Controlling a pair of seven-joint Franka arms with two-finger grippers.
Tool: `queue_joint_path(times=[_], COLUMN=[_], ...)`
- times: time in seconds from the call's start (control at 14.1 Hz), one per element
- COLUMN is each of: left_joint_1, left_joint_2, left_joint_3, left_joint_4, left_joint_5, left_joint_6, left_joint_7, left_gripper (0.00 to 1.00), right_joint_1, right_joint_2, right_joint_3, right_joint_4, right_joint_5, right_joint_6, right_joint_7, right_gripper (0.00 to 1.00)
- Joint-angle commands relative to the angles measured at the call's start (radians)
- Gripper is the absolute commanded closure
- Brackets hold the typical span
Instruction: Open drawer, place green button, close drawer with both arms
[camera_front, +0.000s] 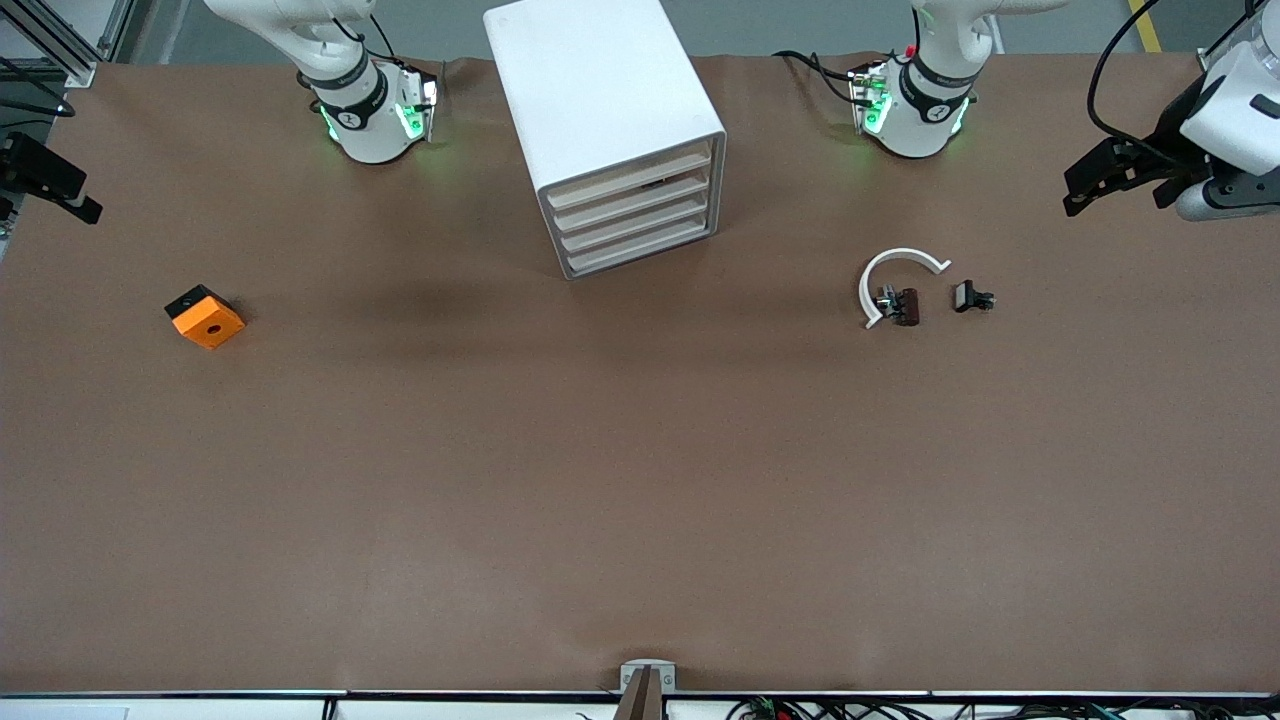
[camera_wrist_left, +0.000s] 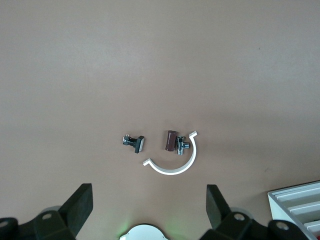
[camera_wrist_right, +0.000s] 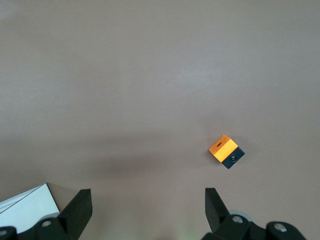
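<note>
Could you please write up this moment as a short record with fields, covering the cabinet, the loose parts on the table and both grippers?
cabinet: white cabinet between the arm bases, all four drawers shut
orange block: orange block on the table toward the right arm's end
white curved strip: white curved strip toward the left arm's end
small parts: brown part inside the strip's curve, black part beside it
button: not identifiable with certainty
left gripper: left gripper open, high over the strip, waiting
right gripper: right gripper open, high over bare table, waiting
</note>
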Motion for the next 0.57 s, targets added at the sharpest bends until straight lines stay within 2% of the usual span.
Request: queue_joint_path(times=[0.0,0.14,0.5], left_joint_1=[0.004,0.019,0.027], left_joint_2=[0.004,0.004,0.006], left_joint_3=[0.004,0.003,0.001], left_joint_4=[0.024,0.024,0.026], left_joint_5=[0.003,0.003,0.003], left_joint_6=[-0.024,-0.025,-0.025], left_joint_7=[-0.004,-0.002,0.001], left_gripper=[0.00,0.00,0.00], right_joint_1=[-0.007,-0.024,-0.010], right_joint_2=[-0.017,-0.017,-0.017], right_joint_3=[-0.002,-0.005,-0.005], right_joint_4=[-0.003,-0.001,-0.003], right_joint_5=[0.006,0.004,0.003], right_joint_6=[-0.022,-0.022,-0.034], right_joint_7=[-0.012,-0.075,-0.040], right_gripper=[0.00,0.00,0.00])
